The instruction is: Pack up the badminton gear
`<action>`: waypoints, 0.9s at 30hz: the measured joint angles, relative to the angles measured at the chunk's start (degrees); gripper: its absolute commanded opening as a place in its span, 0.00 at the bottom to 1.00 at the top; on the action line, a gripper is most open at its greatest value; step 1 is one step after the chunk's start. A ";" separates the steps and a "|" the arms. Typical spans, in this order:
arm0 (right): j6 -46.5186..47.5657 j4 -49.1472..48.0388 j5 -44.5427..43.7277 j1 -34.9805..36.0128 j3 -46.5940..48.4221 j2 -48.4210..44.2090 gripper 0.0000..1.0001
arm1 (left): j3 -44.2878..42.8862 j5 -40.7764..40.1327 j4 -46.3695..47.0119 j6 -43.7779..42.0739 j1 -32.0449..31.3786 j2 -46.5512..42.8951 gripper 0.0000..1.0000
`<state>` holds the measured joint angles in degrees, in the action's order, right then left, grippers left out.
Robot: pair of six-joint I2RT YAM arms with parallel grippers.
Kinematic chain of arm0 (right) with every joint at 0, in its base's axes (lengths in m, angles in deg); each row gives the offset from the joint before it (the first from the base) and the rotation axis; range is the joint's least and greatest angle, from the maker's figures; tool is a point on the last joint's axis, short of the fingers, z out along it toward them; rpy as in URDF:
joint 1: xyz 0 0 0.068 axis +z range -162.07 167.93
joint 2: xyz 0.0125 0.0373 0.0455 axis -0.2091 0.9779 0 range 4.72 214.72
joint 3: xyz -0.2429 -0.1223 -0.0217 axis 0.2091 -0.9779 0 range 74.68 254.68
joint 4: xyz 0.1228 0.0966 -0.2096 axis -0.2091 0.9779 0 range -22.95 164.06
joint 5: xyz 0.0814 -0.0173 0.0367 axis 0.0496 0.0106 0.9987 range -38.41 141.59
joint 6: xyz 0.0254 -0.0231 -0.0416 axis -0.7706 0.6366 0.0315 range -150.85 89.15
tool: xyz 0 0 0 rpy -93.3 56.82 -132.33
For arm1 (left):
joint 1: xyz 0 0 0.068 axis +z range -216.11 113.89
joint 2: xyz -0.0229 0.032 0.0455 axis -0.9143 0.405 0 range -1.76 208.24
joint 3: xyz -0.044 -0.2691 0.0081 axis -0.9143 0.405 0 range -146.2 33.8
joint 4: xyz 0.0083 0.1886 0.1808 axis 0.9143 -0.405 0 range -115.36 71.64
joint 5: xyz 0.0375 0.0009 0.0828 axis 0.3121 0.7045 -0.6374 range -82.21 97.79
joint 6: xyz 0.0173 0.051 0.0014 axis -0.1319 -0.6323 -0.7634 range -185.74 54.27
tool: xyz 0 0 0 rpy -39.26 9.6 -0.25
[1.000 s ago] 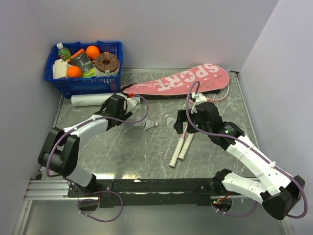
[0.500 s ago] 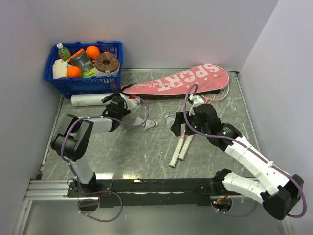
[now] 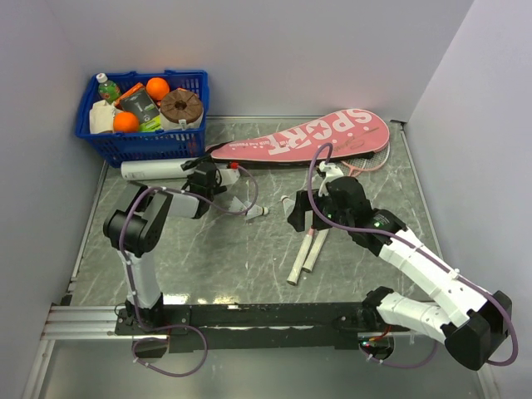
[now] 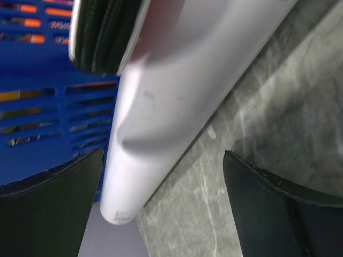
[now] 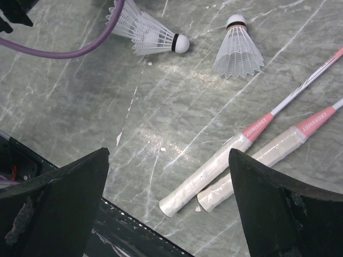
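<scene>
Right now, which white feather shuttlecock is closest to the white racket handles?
The white feather shuttlecock sitting alone, clear of the purple cable; the cable-crossed one is farther from the white-wrapped racket handles.

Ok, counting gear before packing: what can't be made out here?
Racket heads: top view, mostly under the pink SPORT case.
Far end of the white tube: left wrist view, cut by the top edge; top view, behind the left arm.
Shuttlecocks: right wrist view, cable crosses the left ones; count unclear.

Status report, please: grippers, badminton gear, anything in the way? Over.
Left gripper open, at tube. Right gripper open, over racket handles. Shuttlecocks loose on table. Basket and case tip crowd the tube.
</scene>
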<state>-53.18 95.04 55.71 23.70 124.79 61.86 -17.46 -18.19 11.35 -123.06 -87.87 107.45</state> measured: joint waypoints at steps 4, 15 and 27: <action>-0.35 -0.39 0.04 0.00 0.00 0.07 1.00 | -1.51 0.24 0.61 -0.26 0.00 2.12 0.95; -0.59 -1.05 0.02 0.11 -1.05 0.42 1.00 | -4.87 -0.63 2.12 0.35 0.31 5.79 0.45; -0.85 -1.42 0.50 0.11 -1.05 1.07 1.00 | -3.96 -2.82 -1.49 5.14 -0.98 2.29 0.09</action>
<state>-54.03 93.62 56.21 23.81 123.74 62.93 -21.42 -21.01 9.87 -117.92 -88.85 109.74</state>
